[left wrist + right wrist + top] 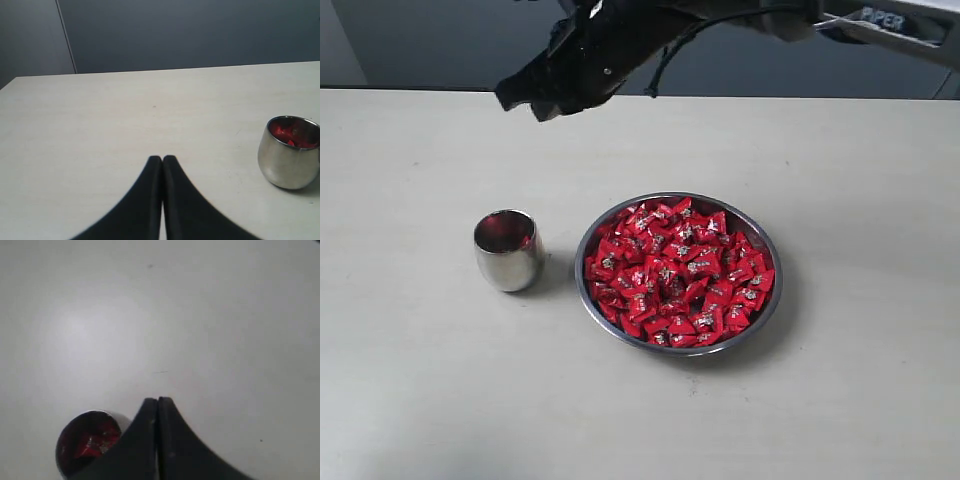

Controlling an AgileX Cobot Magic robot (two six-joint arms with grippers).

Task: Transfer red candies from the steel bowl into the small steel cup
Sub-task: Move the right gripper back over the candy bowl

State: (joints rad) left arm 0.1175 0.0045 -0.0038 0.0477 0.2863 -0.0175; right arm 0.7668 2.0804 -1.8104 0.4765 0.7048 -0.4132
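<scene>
The steel bowl (760, 312) stands on the table right of centre, heaped with red candies (680, 270). Just left of it stands the small steel cup (507, 252), with red candies (290, 135) showing inside it. My right gripper (518, 98) hangs high above the table behind the cup, reaching across from the right; its fingers are pressed together with nothing between them. In the right wrist view the right gripper (158, 401) is beside and above the cup (87, 442). My left gripper (162, 158) is shut and empty over bare table, with the cup (289, 160) off to one side.
The beige table (420, 400) stretches wide around the cup and bowl. A dark wall (190, 35) runs behind the far table edge. The right arm (880, 20) crosses the top of the exterior view.
</scene>
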